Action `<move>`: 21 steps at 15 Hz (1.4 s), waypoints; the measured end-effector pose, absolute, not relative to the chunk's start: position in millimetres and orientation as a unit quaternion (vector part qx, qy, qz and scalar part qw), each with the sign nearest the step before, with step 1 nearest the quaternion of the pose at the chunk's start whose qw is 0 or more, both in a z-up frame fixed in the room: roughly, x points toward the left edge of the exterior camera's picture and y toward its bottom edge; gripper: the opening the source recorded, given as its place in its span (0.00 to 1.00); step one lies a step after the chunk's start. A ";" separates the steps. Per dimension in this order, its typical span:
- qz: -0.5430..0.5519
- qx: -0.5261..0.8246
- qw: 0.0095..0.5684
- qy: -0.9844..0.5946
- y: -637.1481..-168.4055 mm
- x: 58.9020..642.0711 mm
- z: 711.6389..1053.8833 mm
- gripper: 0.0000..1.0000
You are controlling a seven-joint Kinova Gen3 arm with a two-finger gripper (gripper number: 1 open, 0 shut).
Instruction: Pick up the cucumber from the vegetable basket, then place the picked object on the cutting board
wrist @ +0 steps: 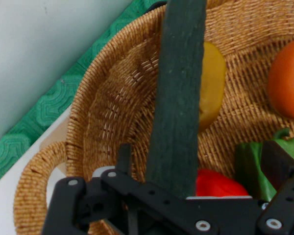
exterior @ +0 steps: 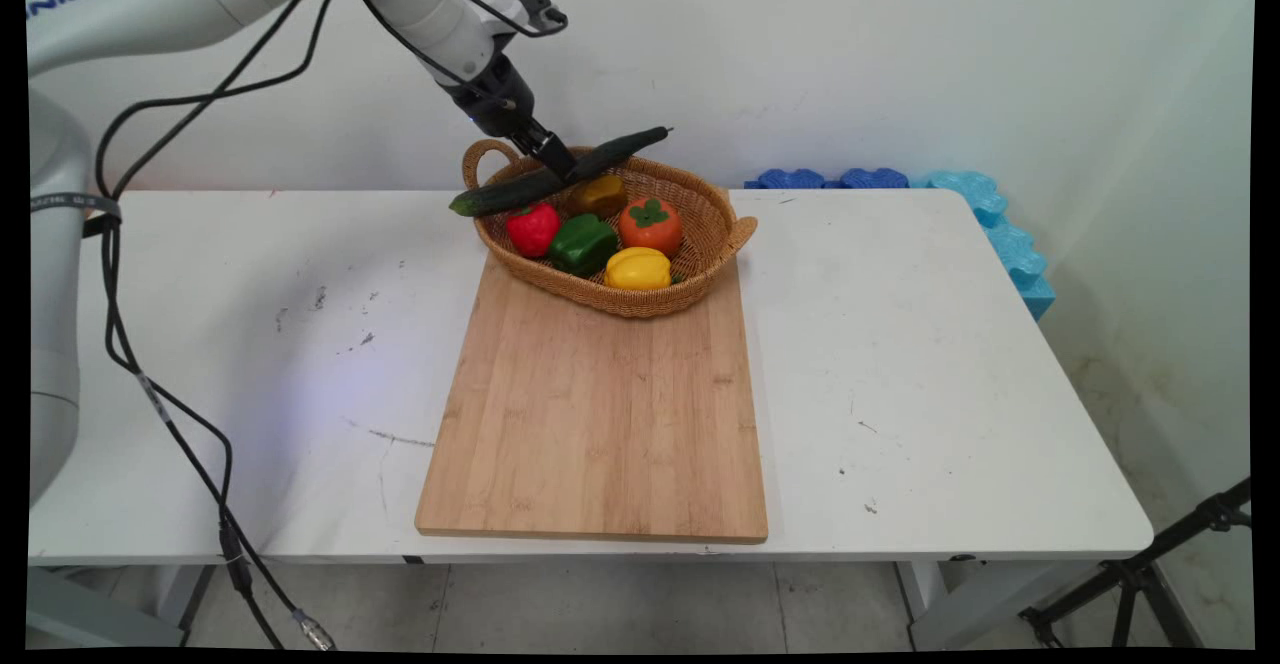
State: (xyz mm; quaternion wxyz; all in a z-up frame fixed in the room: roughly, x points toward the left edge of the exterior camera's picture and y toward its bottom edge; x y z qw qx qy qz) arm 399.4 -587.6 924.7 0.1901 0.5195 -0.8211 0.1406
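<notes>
My gripper is shut on a long dark green cucumber, held just above the back left of a wicker basket. The cucumber lies tilted, its far tip up to the right and its cut end sticking out past the basket's left handle. In the hand view the cucumber runs up the middle from between the fingers, over the basket's wall. Inside the basket lie a red pepper, a green pepper, a yellow pepper, an orange persimmon and a brownish-yellow piece.
The basket stands on the far end of a wooden cutting board in the middle of the white table. Blue foam mats lean at the back right by the wall. Black cables hang down at the left.
</notes>
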 end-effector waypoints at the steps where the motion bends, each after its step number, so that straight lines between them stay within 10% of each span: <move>1: 0.140 0.520 0.188 -0.822 -590.6 399.3 920.9 1.00; 8: 0.138 0.518 0.179 -0.825 -605.7 395.9 901.9 1.00; 9: 0.137 0.517 0.179 -0.826 -606.7 395.7 900.3 0.00; 21: 0.143 0.494 0.201 -0.834 -601.6 392.9 910.3 0.00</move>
